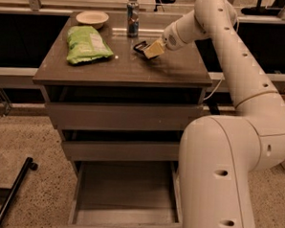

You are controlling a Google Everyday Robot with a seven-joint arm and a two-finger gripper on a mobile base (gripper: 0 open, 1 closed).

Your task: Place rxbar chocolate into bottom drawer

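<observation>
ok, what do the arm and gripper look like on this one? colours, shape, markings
Arm: glossy white, fat rounded tube segments with bulbous joints, small dark round holes dotted along the shells; no logos visible. Gripper, over the cabinet top near the can: white tapered wrist ending in a pale tan tip.

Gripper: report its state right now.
Gripper: low over the cabinet top, right at the rxbar chocolate; shut.

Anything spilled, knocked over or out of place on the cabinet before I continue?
Nothing stands out. The can stands upright, the bowl and green bag sit flat on the cabinet top, the bottom drawer is open, and the gripper is at the dark snack bar.
</observation>
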